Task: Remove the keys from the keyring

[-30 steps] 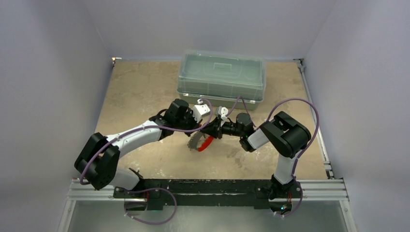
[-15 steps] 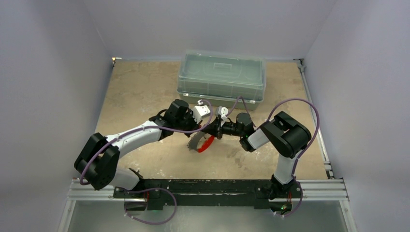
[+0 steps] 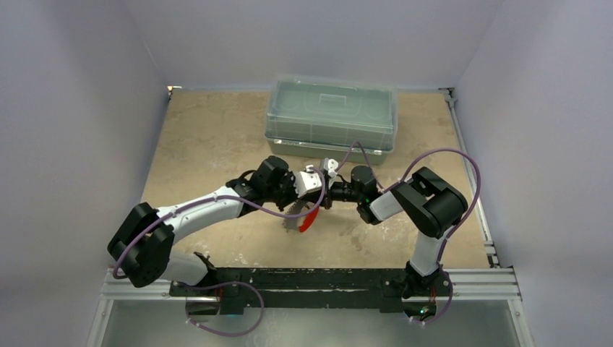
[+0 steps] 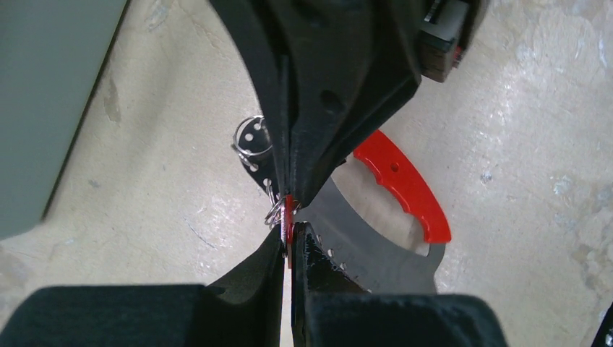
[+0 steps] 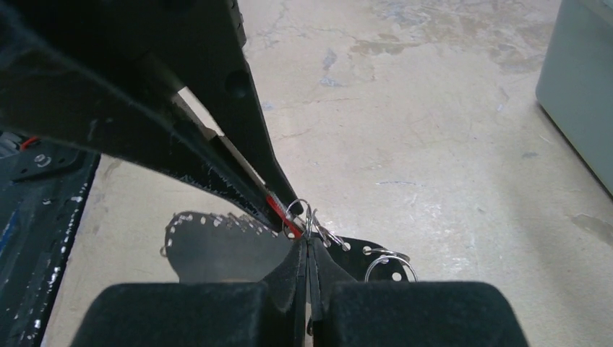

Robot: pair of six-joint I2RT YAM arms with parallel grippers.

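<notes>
The keyring [image 3: 298,217], a crescent plate with a red outer edge [image 4: 405,184], hangs low over the table between both grippers. In the left wrist view my left gripper [image 4: 289,242] is shut on a red-headed key [image 4: 290,217], flat between its fingertips. My right gripper [image 5: 309,242] is shut on a thin metal loop [image 5: 302,213] right beside that key. The two grippers meet tip to tip at the plate's hole-lined edge [image 5: 217,249]. Another loose loop [image 5: 390,264] hangs on the plate. From above, the left gripper [image 3: 315,196] and right gripper [image 3: 324,196] hide the key.
A large clear plastic box [image 3: 331,116] with its lid on stands at the back of the tan table [image 3: 209,137], just behind the grippers. Grey walls close in both sides. The metal rail [image 3: 311,278] with the arm bases runs along the near edge.
The right gripper's jaws have closed on the loop. The left gripper has moved slightly nearer, up against the right one. The keyring plate has shifted slightly with them.
</notes>
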